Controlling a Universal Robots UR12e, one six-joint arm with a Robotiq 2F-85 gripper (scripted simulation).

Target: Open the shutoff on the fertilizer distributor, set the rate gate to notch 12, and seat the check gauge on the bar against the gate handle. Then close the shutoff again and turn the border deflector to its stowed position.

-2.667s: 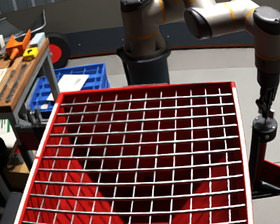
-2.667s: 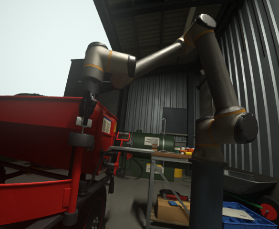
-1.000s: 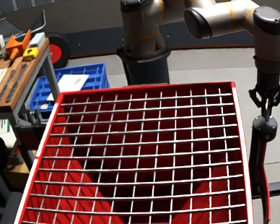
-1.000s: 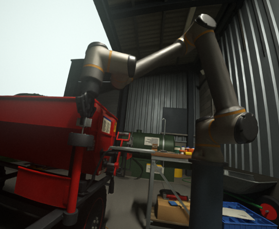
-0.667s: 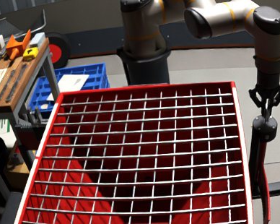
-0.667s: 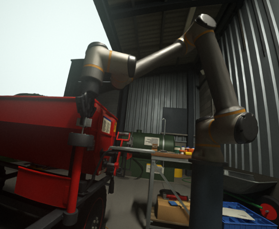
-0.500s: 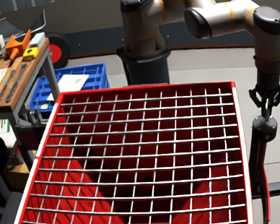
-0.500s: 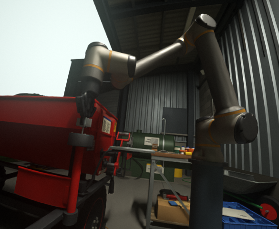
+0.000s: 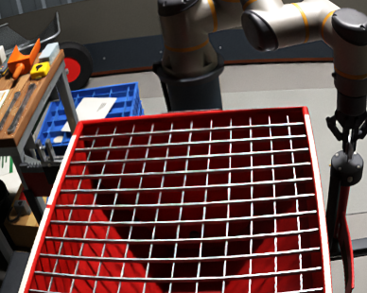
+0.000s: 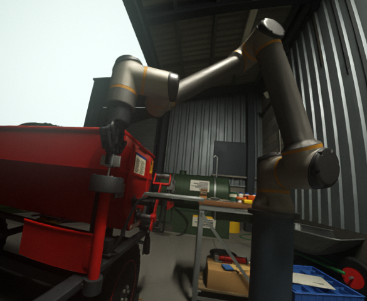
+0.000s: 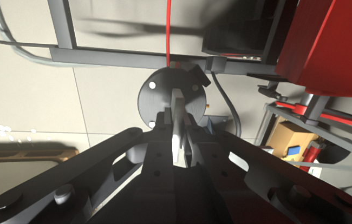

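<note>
A grey T-handle stands up from the round dark hub of the border deflector, beside the red hopper. My gripper reaches straight down onto it, and its fingers are clamped on the handle's flat grey tab. The hub sits on top of a red post at the hopper's side. A red deflector plate hangs lower on the same side. From the side camera my gripper is just above the hub. The shutoff, rate gate and check gauge are hidden.
A blue crate with a white sheet lies on the floor behind the hopper. A workbench with tools stands left of it. A wire grid covers the hopper's top. The arm's pedestal stands right of the crate.
</note>
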